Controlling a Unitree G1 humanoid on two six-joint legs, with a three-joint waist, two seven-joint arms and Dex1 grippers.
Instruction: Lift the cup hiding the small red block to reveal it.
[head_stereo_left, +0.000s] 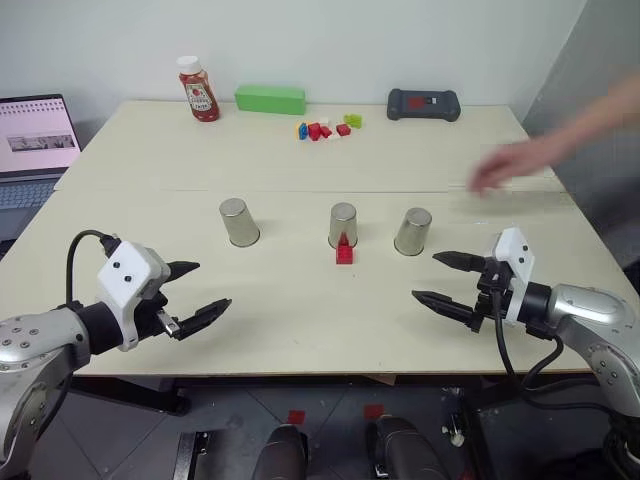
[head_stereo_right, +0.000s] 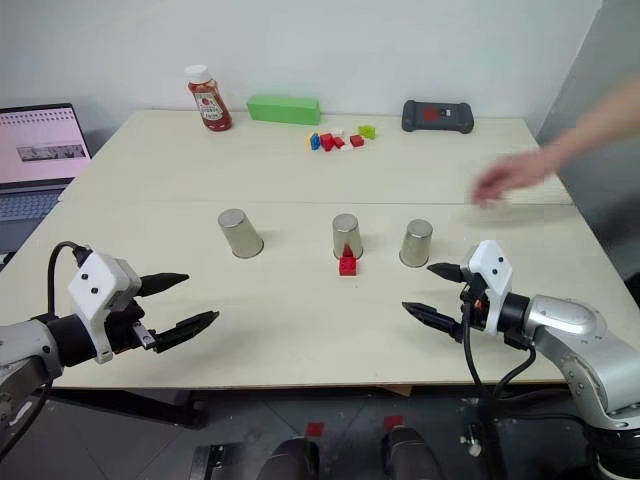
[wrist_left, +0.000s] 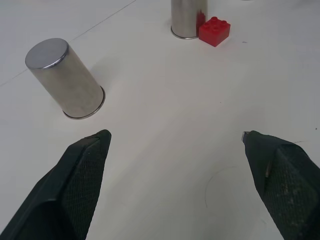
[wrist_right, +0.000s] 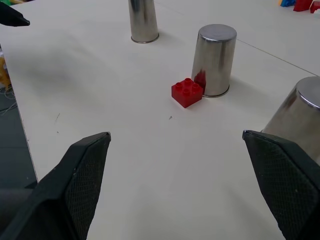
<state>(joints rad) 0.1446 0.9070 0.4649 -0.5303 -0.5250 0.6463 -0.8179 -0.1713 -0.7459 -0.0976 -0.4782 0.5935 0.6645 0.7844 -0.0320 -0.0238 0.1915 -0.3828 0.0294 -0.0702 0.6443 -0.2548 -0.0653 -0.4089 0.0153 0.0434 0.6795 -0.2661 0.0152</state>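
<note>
**Red block in the open by the middle cup, both grippers spread and empty**

Head camera: three upturned metal cups stand in a row across the middle of the pale table (head_stereo_left: 300, 330). The left cup (head_stereo_left: 238, 221), the middle cup (head_stereo_left: 343, 225) and the right cup (head_stereo_left: 413, 231) are well apart from one another. The small red block (head_stereo_left: 344, 250) sits on the tabletop just in front of the middle cup, on its near side, uncovered. The left gripper (head_stereo_left: 195, 292) hovers over the near left part of the table with its fingers spread and nothing between them. The right gripper (head_stereo_left: 447, 280) hovers near the right cup, also spread wide and empty. A person's hand (head_stereo_left: 510, 165) reaches in from the right above the far right of the table. Along the far edge are a ketchup bottle (head_stereo_left: 200, 90), a green box (head_stereo_left: 270, 99), a heap of coloured bricks (head_stereo_left: 327, 127) and a dark device (head_stereo_left: 424, 104). A laptop (head_stereo_left: 35, 140) stands off to the far left.

Left wrist camera: beyond the parted fingers (wrist_left: 75, 185), the left cup lies close, with the block touching the base of the middle cup farther on.

Right wrist camera: its fingers (wrist_right: 75, 185) are parted too; the block rests against the middle cup's base.
</note>
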